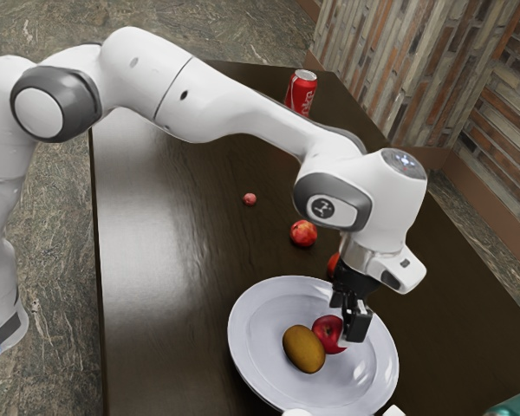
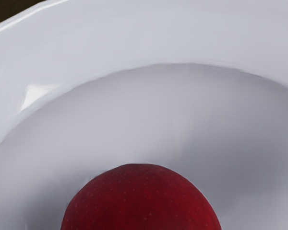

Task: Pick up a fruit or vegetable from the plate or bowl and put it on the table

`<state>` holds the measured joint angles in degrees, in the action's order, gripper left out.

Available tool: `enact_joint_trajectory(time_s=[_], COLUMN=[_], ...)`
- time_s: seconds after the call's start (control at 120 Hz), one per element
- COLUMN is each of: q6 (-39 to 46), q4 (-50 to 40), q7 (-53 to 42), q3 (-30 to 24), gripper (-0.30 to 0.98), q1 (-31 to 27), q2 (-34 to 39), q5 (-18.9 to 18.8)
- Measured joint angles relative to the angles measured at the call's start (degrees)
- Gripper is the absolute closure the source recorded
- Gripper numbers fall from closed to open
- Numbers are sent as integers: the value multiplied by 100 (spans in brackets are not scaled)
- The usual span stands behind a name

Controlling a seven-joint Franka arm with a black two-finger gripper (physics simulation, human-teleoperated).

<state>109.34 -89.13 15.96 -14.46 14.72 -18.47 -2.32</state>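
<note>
My gripper (image 1: 350, 319) is low over the white plate (image 1: 253, 316), its black fingers apart and open. Right beside and partly behind the nearer finger rests a red apple (image 1: 328, 333); whether either finger touches it is hard to tell. Against the apple, on the plate, lies a brownish-yellow oval fruit (image 1: 303, 349). In the wrist view the red apple (image 2: 141, 201) is at the lower edge, close under my hand, with the plate (image 2: 149, 40) around it.
Outside the plate, a red-orange fruit (image 1: 303, 233), a small pinkish fruit (image 1: 250, 199) and another red fruit (image 1: 333, 265), partly behind my hand, lie on the dark table (image 1: 182, 260). A red can (image 1: 302, 92) stands at the far end. A teal object (image 1: 516, 406) shows at the lower right corner.
</note>
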Motion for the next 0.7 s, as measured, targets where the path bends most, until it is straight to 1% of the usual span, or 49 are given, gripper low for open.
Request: enact_joint_trajectory(time_s=[0.2,0.417,0.583,0.7], q6=[177,97,30,161], q4=[-13,-13,-14,-31], q7=[113,196,244,270], q3=[127,127,149,183], gripper=[2,2,6,10], q1=[-20,1,-13,-21], q2=[-186,-151,-211,-291], q5=[-1,8,-54,-131])
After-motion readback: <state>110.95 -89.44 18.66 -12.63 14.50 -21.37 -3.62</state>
